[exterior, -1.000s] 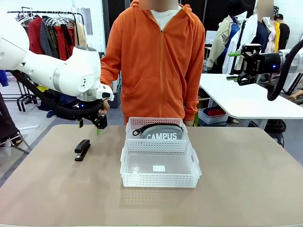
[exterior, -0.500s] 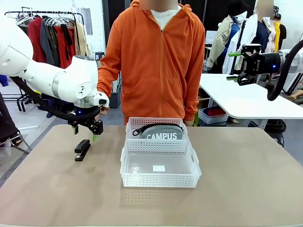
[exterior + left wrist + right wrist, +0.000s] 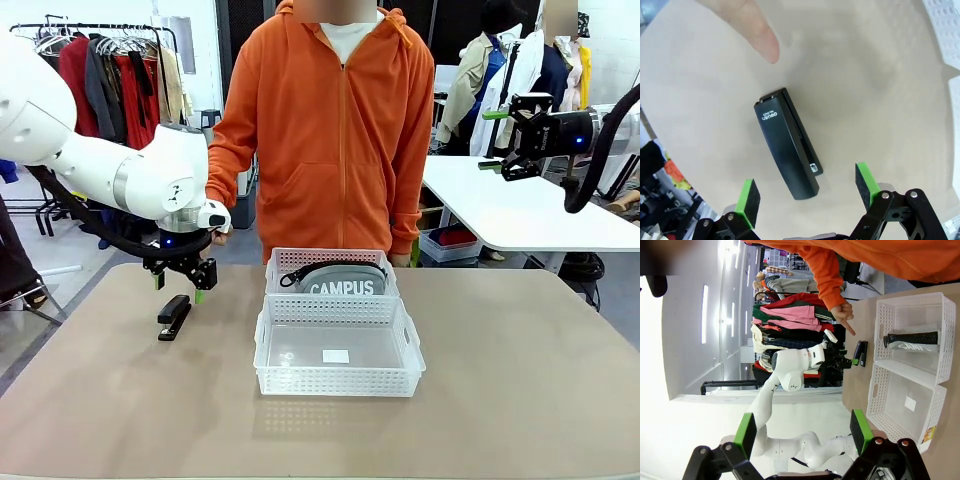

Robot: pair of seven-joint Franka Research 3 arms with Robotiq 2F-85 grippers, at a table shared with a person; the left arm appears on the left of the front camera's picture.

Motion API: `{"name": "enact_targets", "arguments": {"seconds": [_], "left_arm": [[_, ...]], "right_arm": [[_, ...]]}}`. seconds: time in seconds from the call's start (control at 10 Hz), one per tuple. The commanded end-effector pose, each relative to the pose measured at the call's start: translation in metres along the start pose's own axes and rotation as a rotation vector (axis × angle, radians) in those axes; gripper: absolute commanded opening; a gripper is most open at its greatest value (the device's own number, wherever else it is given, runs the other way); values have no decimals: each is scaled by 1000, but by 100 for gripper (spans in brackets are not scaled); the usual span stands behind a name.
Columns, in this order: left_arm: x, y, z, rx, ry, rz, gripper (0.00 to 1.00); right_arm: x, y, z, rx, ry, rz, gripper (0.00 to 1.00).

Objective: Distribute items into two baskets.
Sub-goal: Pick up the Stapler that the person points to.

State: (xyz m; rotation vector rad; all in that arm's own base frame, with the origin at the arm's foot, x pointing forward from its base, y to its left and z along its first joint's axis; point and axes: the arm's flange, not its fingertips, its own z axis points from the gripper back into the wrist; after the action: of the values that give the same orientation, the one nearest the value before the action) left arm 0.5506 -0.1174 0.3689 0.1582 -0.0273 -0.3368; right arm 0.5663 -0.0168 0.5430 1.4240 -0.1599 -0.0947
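The left gripper [image 3: 178, 288] hung with jaws spread just above the black stapler [image 3: 174, 317], near the left edge of the table [image 3: 500, 400]. Rigid, compact and probably slick, the stapler looked best pinched across its narrow sides at mid-length. A second earlier the gripper had been nearer the far basket [image 3: 285, 255], where the CAMPUS pouch [image 3: 340, 281] lay unmoved. The right gripper [image 3: 490, 140], also spread, was raised off to the right.

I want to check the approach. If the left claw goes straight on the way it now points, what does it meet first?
Most likely the stapler: the wrist view shows it lying straight ahead of the open left claw. How far ahead is unclear.
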Motion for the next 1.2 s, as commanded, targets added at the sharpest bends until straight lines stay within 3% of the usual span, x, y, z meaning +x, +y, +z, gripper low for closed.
{"name": "enact_targets", "arguments": {"seconds": [0.0,0.3,0.8,0.9,1.1], "left_arm": [[15,8,-11,-26,65,38,100],[24,9,-27,-47,119,66,100],[18,23,-38,-86,169,131,5],[17,28,-39,-97,173,143,0],[14,31,-40,-109,183,158,0]], "right_arm": [[0,2,0,6,-3,4,100],[0,2,0,6,-3,4,100],[0,2,0,6,-3,4,100],[0,2,0,6,-3,4,100],[0,2,0,6,-3,4,100]]}}
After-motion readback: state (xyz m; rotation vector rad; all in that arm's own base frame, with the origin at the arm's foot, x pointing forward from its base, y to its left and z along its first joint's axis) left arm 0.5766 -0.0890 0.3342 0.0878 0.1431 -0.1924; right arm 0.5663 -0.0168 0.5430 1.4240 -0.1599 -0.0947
